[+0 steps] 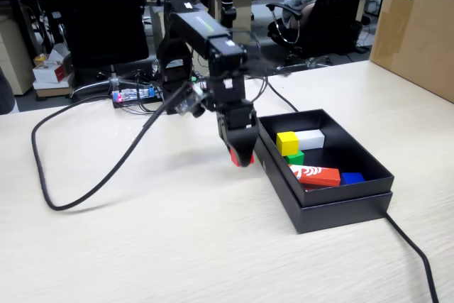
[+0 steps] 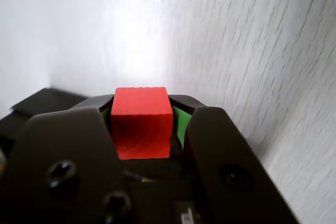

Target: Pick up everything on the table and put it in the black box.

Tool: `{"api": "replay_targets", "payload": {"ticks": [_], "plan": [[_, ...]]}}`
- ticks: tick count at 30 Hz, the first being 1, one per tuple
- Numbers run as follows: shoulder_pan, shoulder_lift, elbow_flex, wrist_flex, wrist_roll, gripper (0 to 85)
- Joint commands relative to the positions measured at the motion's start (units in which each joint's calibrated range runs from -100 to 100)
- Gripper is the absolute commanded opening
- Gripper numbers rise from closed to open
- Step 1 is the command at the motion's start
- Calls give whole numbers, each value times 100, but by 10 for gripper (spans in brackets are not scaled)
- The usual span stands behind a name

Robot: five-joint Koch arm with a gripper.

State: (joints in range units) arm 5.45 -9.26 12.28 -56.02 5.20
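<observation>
In the fixed view, the end effector (image 1: 241, 155) gripped the red cube (image 1: 235, 158) just left of the black box (image 1: 340, 207), above the worktop (image 1: 142, 246). The yellow cube (image 1: 287, 142) and green cube (image 1: 295, 157) lay inside the box. In the wrist view, the red cube (image 2: 142, 123) sat clamped between both jaws.

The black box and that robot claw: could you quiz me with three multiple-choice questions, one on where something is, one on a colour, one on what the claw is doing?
1. Where is the yellow cube?
A. In the black box
B. On the bare table
C. In the gripper

2. What colour is the cube between the jaws?
A. Blue
B. Red
C. White

3. What state is the gripper in?
A. Wide open, empty
B. Out of sight
C. Shut on a cube

Answers:
1 A: the yellow cube sits inside the black box, beside the green cube.
2 B: the wrist view shows the red cube.
3 C: the gripper has both jaws pressed against the cube's sides.
</observation>
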Motion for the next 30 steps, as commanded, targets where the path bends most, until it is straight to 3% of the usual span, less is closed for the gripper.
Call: {"api": "replay_targets", "payload": {"ticks": [1,8,14,30], "plan": [[117,-1260,431,-312,10,37],[654,-2052,1474,-873,122,39],[1250,-1088,2426,-873,303,40],[1363,1264,2308,-389,488,44]]}}
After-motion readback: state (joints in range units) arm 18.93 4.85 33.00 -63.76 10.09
